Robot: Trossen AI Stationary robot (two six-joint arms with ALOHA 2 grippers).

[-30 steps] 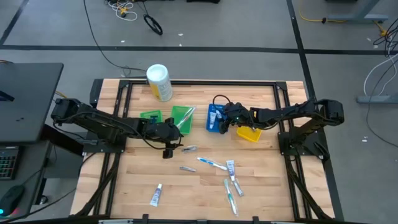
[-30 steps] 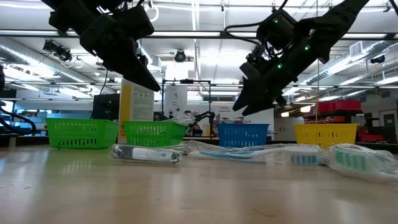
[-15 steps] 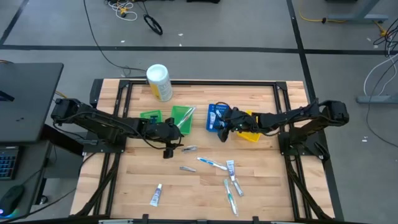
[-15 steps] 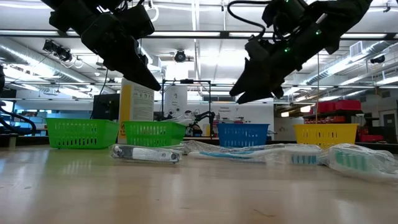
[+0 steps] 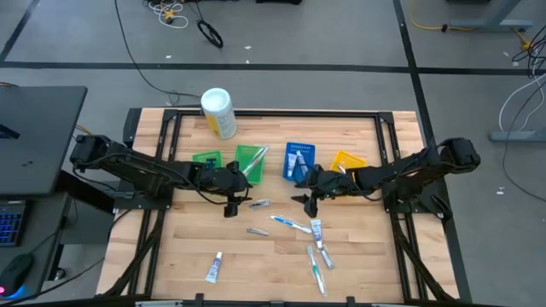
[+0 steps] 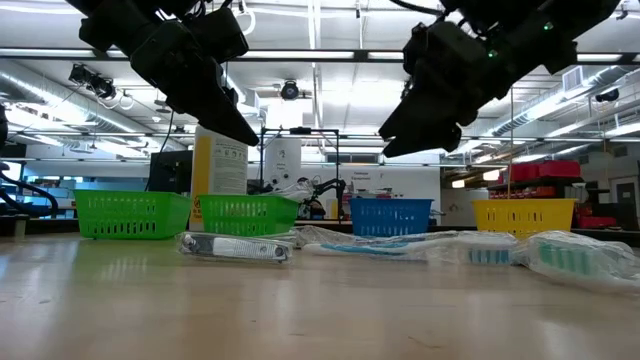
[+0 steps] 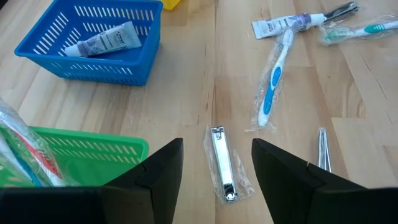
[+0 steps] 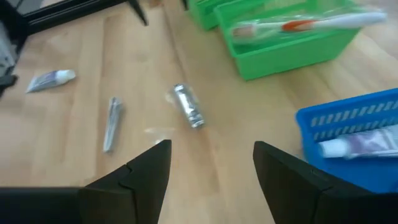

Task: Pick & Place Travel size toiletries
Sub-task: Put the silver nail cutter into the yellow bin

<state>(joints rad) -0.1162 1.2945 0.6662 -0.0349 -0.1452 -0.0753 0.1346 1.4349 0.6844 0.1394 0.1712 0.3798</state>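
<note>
Wooden table (image 5: 358, 256) | left gripper (image 5: 232, 207) open above nail clipper (image 7: 222, 171), seemingly wrapped | right gripper (image 5: 308, 203) open, empty

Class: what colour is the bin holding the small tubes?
Blue bin, clearest in the left wrist view.

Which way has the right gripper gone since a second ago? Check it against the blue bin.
Yes. In the high view the right gripper, open, has left its place over the blue bin and come toward the table's front edge.

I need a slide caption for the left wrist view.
Open left claw above a wrapped nail clipper; blue bin holds two tubes.
</note>
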